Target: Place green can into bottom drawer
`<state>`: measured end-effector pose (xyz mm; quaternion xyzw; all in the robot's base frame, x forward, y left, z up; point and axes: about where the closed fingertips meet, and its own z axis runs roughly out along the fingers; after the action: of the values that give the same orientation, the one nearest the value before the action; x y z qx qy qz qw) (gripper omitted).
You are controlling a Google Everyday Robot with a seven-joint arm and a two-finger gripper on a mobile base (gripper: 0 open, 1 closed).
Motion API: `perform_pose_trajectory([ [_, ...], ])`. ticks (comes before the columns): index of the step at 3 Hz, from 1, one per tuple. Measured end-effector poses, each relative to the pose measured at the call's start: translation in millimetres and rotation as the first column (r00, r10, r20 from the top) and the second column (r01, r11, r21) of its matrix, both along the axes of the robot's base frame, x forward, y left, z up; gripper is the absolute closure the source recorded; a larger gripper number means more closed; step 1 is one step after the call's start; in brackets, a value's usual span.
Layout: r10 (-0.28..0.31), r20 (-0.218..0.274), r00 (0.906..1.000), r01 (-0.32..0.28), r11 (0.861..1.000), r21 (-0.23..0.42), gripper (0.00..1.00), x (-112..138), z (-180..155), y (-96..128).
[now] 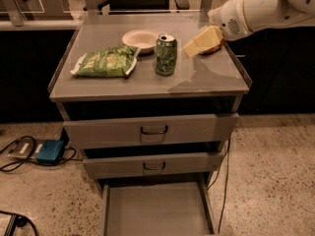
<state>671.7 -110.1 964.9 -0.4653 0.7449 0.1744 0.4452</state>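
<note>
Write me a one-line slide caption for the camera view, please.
The gripper hovers over the cabinet top beside the upright green can, with the bottom drawer pulled open below.

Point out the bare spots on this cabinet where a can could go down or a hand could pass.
Bare: the bottom drawer floor; the front strip of the cabinet top, ahead of the chip bag and green can; the front right corner, below the hand hovering back right. Crowded: bowl, can and hand bunch together at the back.
</note>
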Motion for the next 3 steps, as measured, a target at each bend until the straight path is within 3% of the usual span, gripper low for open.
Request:
perform_pose_trajectory([
  [2,0.014,-0.068,0.9976,-0.011,0.999,0.042,0.00,25,-36,52],
  [3,-0.019,-0.089,0.9959,0.018,1.000,-0.014,0.00,50,-73,65],
])
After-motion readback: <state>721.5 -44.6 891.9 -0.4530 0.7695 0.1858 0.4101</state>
